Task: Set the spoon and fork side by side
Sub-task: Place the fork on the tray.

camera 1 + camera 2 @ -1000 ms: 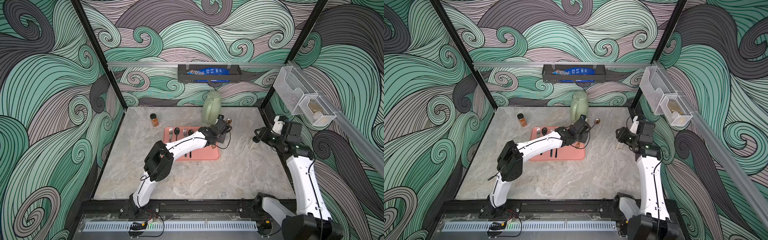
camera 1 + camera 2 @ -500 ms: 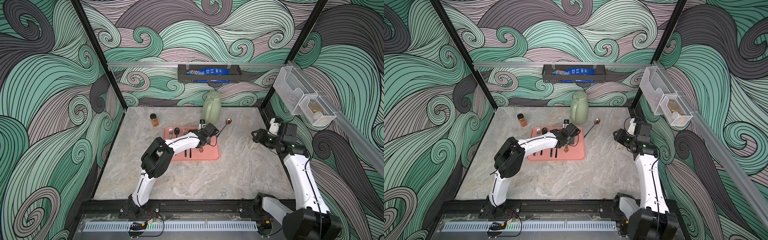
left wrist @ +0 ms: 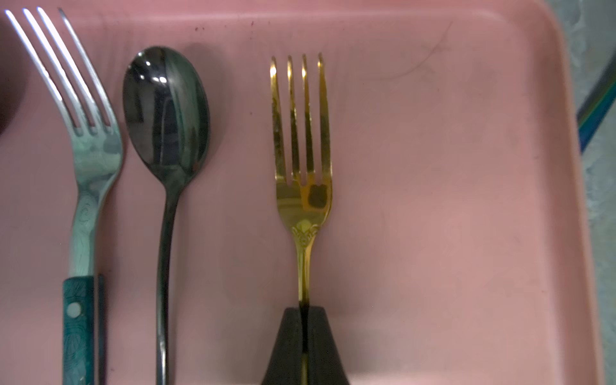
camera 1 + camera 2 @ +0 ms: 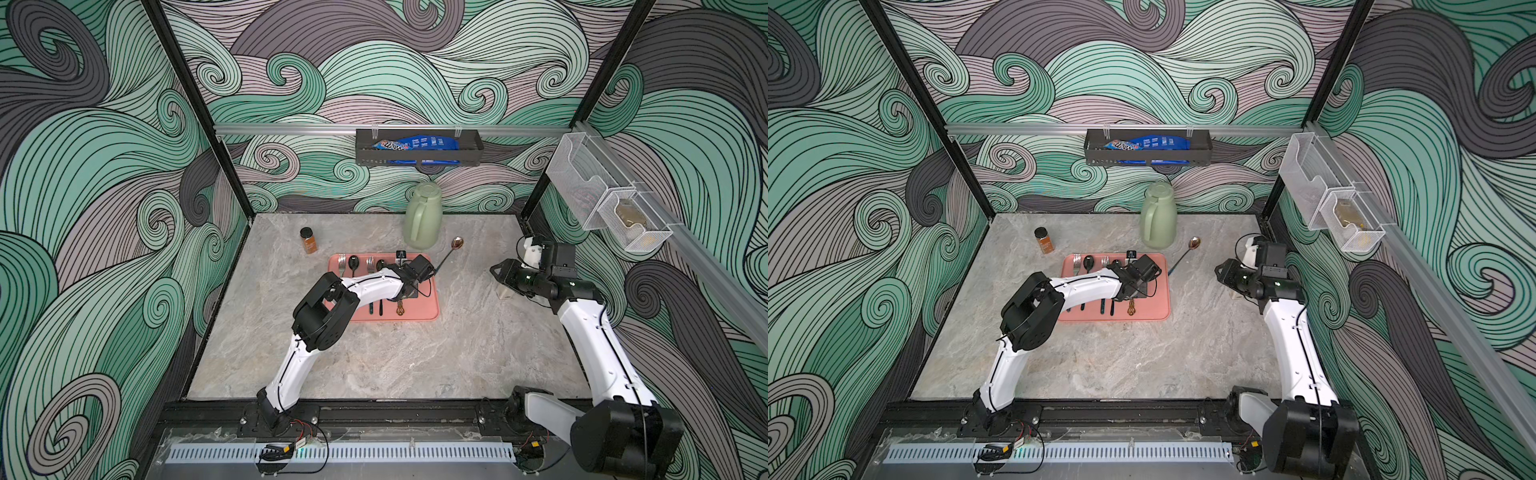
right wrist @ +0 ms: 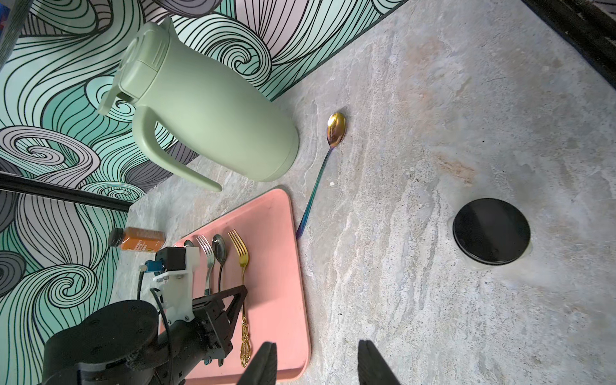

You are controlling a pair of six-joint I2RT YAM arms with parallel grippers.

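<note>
Left tool (image 3: 304, 311) is closed tight on the gold fork's (image 3: 301, 186) ornate handle, on the pink tray (image 3: 466, 200) right of a black spoon (image 3: 165, 113). Right tool (image 5: 316, 363) hangs partly open, empty. Rainbow spoon (image 5: 320, 172) lies on the tabletop (image 5: 433, 300) just right of the tray. Both top views hide the fork's tines under the left arm (image 4: 365, 286); both wrist views show them.

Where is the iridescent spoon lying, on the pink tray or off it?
Off it. The iridescent spoon lies on the stone table beside the pink tray, its handle tip by the tray's edge; whether they touch, I cannot tell.
</note>
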